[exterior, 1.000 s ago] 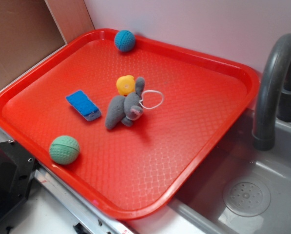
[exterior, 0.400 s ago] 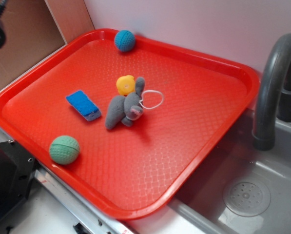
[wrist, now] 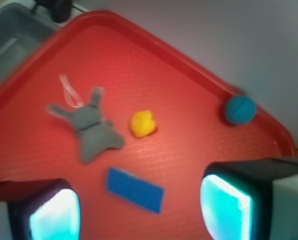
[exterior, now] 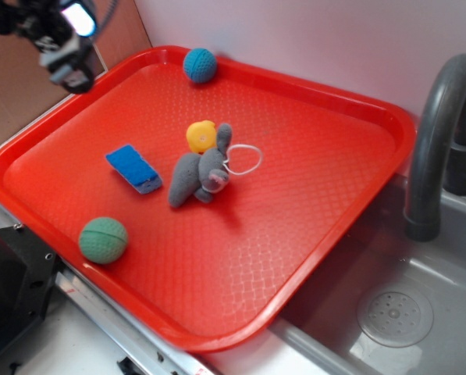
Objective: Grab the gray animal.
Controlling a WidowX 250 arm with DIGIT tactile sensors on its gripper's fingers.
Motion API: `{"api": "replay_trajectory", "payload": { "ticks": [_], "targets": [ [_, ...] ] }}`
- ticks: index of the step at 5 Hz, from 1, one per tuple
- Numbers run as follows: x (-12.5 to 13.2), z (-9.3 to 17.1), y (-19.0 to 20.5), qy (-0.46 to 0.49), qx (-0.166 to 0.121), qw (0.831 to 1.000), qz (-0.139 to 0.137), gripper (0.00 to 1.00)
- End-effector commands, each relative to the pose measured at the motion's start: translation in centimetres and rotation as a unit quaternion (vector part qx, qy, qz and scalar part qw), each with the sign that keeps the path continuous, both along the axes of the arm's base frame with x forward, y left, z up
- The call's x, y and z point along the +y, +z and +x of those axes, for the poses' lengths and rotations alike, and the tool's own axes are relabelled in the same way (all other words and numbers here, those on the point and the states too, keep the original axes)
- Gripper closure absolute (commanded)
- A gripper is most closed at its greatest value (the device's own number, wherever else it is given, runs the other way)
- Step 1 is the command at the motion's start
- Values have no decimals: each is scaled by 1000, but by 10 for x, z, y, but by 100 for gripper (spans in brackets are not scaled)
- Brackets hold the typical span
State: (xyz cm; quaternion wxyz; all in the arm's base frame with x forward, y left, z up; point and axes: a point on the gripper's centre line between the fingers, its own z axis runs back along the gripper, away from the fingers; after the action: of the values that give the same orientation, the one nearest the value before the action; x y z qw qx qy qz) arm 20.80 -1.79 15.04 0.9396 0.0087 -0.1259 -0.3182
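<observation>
Lying near the middle of a red tray [exterior: 326,156], the gray animal [exterior: 200,175] sprawls flat with long floppy ears, a pinkish patch on its face and a thin white string loop [exterior: 244,158] trailing off to one side. No brand, label or readable writing shows in either view. A yellow toy [exterior: 201,136] sits just beside the animal's upper ear, a blue block [exterior: 133,168] lies near its other side, a green ball [exterior: 103,239] rests close to the tray's front rim and a teal ball [exterior: 200,65] sits against the far rim. The gripper [exterior: 65,43] hangs above the tray's far left corner, well apart from the animal and carrying nothing. The wrist view, blurred, shows its two fingers [wrist: 54,215] spread wide with the blue block visible on the tray between them, which the exterior view cannot settle. Both views take in at least part of the gray faucet [exterior: 439,133] and the sink [exterior: 420,312] beside the tray.
</observation>
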Motion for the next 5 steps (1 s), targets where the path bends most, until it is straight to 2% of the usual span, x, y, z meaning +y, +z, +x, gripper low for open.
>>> {"api": "replay_trajectory", "payload": {
  "ticks": [1, 2, 5],
  "targets": [
    [-45, 29, -49, -118, 20, 993, -7, 0],
    [-57, 27, -64, -149, 34, 988, -2, 0],
    [-66, 14, -109, -170, 93, 980, 35, 0]
  ]
}}
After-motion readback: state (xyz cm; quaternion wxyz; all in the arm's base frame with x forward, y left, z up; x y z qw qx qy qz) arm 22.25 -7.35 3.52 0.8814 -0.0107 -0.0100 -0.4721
